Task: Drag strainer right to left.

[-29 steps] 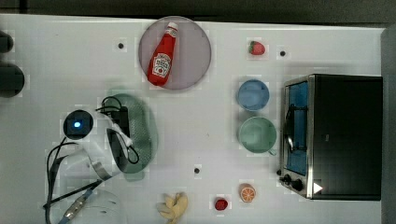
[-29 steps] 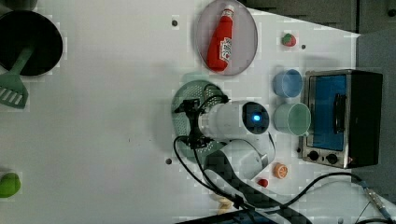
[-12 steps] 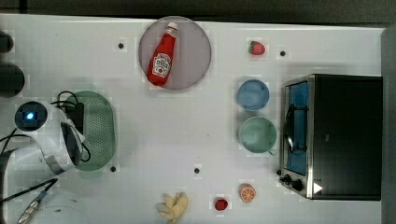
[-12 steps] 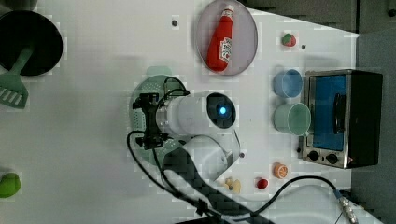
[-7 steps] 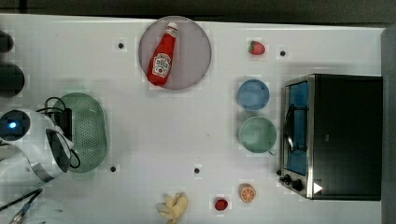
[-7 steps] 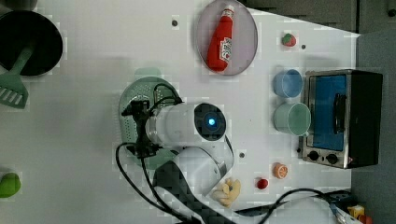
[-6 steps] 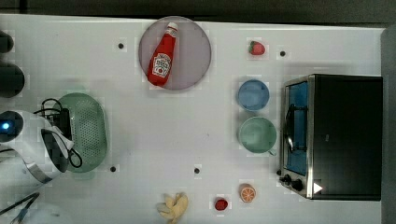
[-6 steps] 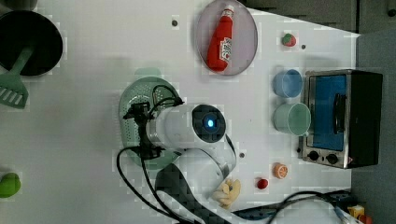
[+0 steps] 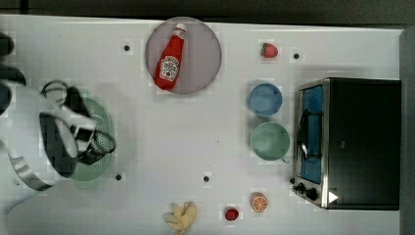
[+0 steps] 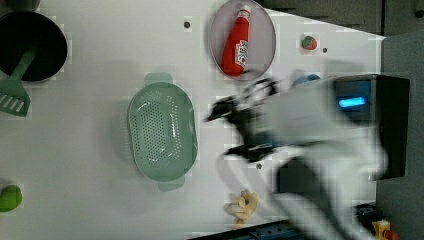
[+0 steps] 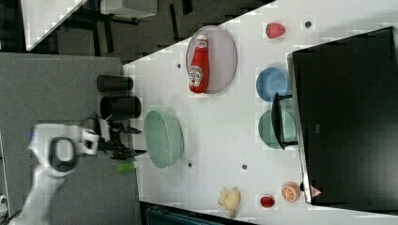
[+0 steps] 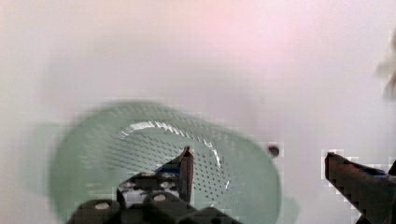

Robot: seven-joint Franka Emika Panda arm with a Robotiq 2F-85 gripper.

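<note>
The pale mint-green oval plastic strainer with a perforated bottom and small rim tabs lies upright on the white table. Taking the round grey plate bearing the red ketchup bottle as landmark, the strainer sits well apart from the plate, toward the top view's lower left, near the table's edge on the top view's left. In the left view the strainer is fully exposed and nothing touches it. The black two-fingered gripper stands spread wide; in the wrist view one fingertip shows in front of the strainer's mesh and the other in front of bare table beside its rim, with nothing between them. In the right view the gripper hangs just beside the strainer, on the side away from the plate, its fingers apart from the rim. In the top view the white arm overlaps much of the strainer. A small round blue bowl and a small round green bowl stand on the far side of the plate from the strainer, next to a black toaster oven.
</note>
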